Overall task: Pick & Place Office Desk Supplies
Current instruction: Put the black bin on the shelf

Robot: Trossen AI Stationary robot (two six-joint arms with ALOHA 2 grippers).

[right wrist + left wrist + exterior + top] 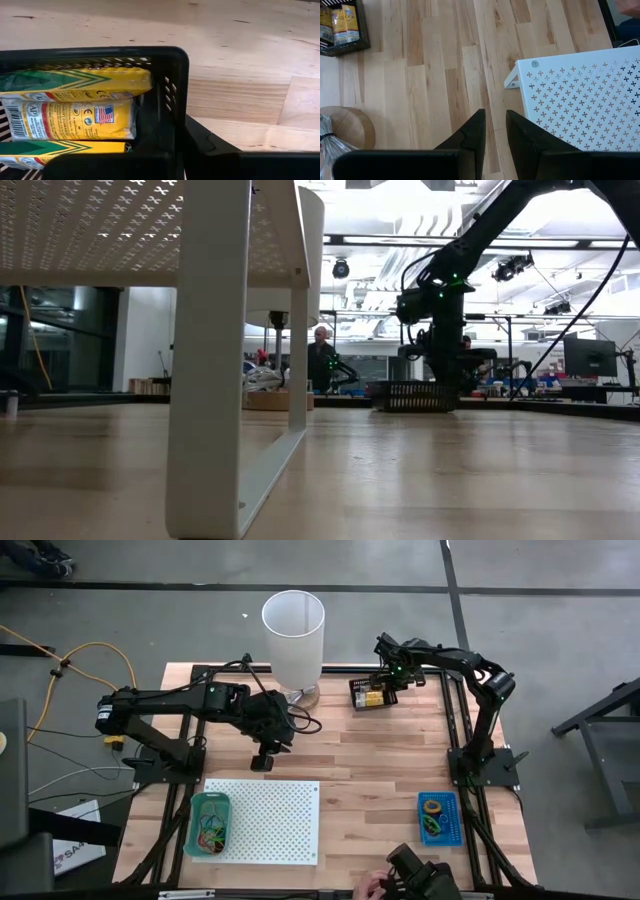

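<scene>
1. At the black basket (372, 695), on the far side of the tabletop (380, 755), the right tool (177, 140) has its fingers clamped on the basket's wall, one inside and one outside.
2. Yellow packets (75, 120) lie in the basket, stacked side by side just inside the gripped wall.
3. Nearer than the basket and off to its left, the left tool (495, 137) hovers over bare wood beside the white board (262, 820); its fingers stand slightly apart and hold nothing.
4. A green tray (210, 823) with coloured loops sits at the board's left edge, well apart from the basket; a blue tray (438, 818) with more loops lies near the front right.
5. Step in hand, as I judge it: the grasp on the basket is just made; the carry has not begun.
6. The next move likely calls for a level lift, so the packets do not slide out, and a path clear of the tall white cylinder (293, 635) just beside the basket.
</scene>
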